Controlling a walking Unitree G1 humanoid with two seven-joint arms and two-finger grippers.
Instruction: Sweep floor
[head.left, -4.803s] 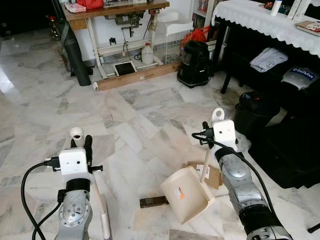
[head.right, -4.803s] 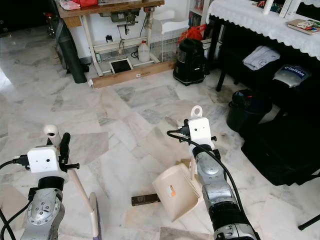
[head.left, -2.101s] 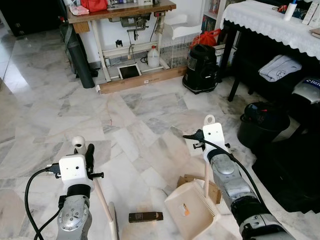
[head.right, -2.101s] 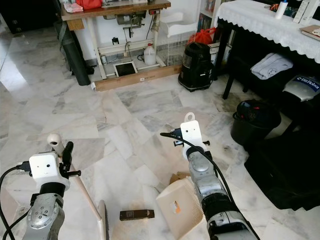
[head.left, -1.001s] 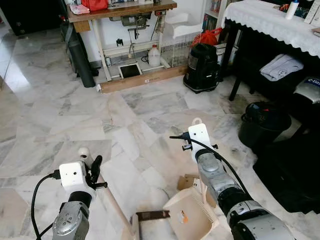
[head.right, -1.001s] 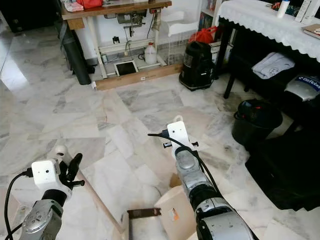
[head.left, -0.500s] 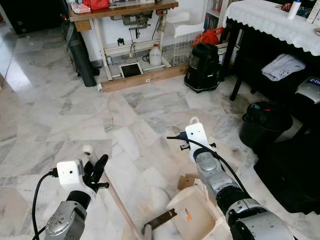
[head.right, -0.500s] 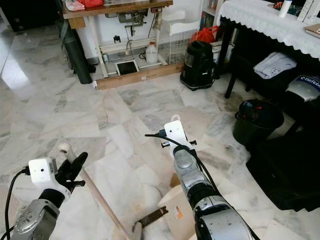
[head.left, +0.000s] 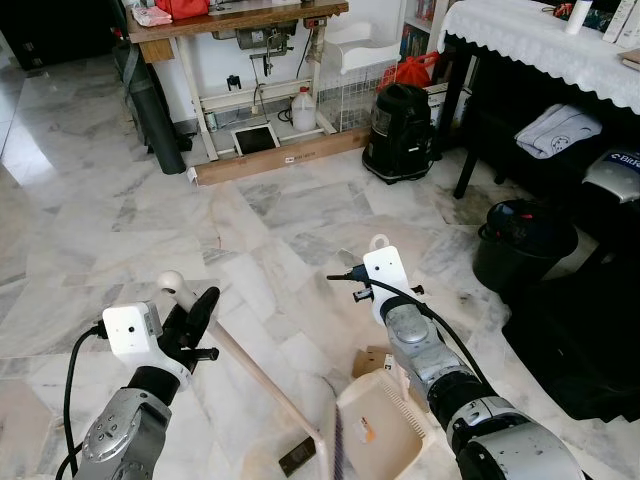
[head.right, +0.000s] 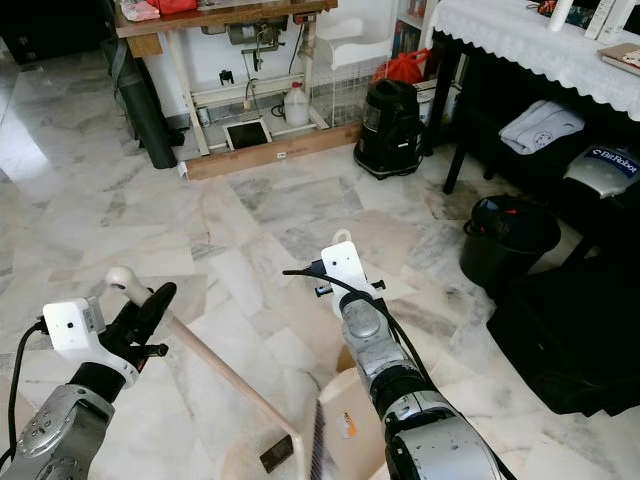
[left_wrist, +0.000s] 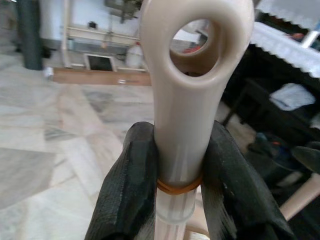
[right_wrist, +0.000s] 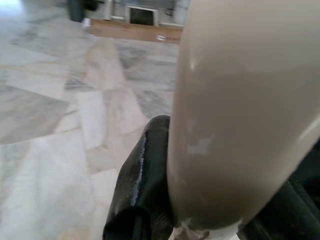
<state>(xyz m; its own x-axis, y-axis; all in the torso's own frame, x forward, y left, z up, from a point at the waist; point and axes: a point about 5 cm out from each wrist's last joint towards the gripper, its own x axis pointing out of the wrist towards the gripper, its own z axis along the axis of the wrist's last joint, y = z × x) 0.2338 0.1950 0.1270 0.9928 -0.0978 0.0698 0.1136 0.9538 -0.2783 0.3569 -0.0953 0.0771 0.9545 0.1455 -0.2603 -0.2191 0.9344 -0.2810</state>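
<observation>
My left gripper (head.left: 196, 312) is shut on the top of a beige broom handle (left_wrist: 184, 100), black fingers (left_wrist: 131, 185) pressed on both sides. The handle (head.left: 262, 375) slants down to the right, ending in the broom head (head.left: 334, 456) at the mouth of the cream dustpan (head.left: 388, 438). A dark brown flat piece (head.left: 297, 462) lies on the floor just left of the broom head. My right gripper (head.left: 381, 258) is shut on the dustpan's upright handle (right_wrist: 240, 100), mostly hidden behind its white wrist camera. A brown cardboard scrap (head.left: 371, 361) lies behind the dustpan.
White marble floor stretches ahead and to the left. A black vacuum (head.left: 400, 118), a black bin (head.left: 520, 240) and a dark table with a white lace cloth (head.left: 530, 35) stand on the right. A sewing table (head.left: 240, 20), a wooden plank (head.left: 275, 158) and a white jug (head.left: 297, 108) stand at the back.
The broom head has swung right, up to the dustpan's mouth, leaving the dark piece to its left. My left gripper has tilted the handle further over. The dustpan's handle has moved left with my right gripper.
</observation>
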